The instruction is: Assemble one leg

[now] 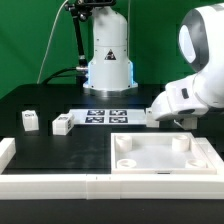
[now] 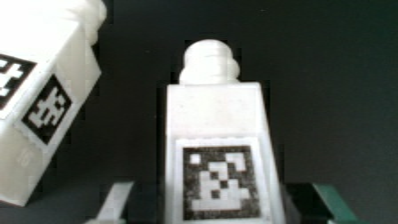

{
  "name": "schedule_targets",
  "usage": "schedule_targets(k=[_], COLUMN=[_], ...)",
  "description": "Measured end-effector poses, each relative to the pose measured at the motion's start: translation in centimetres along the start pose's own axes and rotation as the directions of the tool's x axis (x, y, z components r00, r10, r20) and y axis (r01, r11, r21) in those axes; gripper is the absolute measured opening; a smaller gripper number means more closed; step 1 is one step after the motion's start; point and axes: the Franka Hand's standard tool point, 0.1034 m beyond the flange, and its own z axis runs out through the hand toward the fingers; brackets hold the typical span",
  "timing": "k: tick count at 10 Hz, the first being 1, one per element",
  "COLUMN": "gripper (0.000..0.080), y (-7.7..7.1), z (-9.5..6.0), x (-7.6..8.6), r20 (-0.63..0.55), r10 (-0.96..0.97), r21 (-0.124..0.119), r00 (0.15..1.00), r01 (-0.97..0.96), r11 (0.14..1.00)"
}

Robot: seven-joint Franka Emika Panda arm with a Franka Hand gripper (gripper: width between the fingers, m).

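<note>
In the wrist view a white leg (image 2: 221, 130) lies between my fingers. Its round peg (image 2: 214, 62) points away from me and its black-and-white tag (image 2: 222, 180) faces the camera. My gripper (image 2: 222, 208) is closed on this leg, with the fingers (image 2: 121, 200) gripping its sides. A second leg (image 2: 45, 100) lies close beside it, tilted. In the exterior view my hand (image 1: 172, 108) hangs low over the table at the exterior view's right. Two more legs (image 1: 30, 120) (image 1: 62, 124) stand at the left.
The large white square panel with corner sockets (image 1: 160, 158) lies in front of my hand. The marker board (image 1: 105, 115) lies at the table's middle, by the robot base (image 1: 108, 60). A white border wall (image 1: 50, 185) runs along the front and left edges.
</note>
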Motion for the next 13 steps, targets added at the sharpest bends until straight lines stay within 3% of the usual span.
schedule_targets(k=[2, 7, 9, 13], gripper=[0.0289, 0.0291, 0.0291, 0.0291], y=[0.2, 1.9, 1.9, 2.3], z=[-0.3, -5.9, -5.5, -6.8], x=[-0.2, -4.3, -3.9, -2.7], r20=[0.006, 0.002, -0.022, -0.424], r10=[-0.005, 0.016, 0.017, 0.02], r21=[0.002, 0.009, 0.01, 0.016], r00=[1.0, 1.0, 1.0, 0.905], r01=[0.005, -0.016, -0.017, -0.015], r11=[1.0, 1.0, 1.0, 1.0])
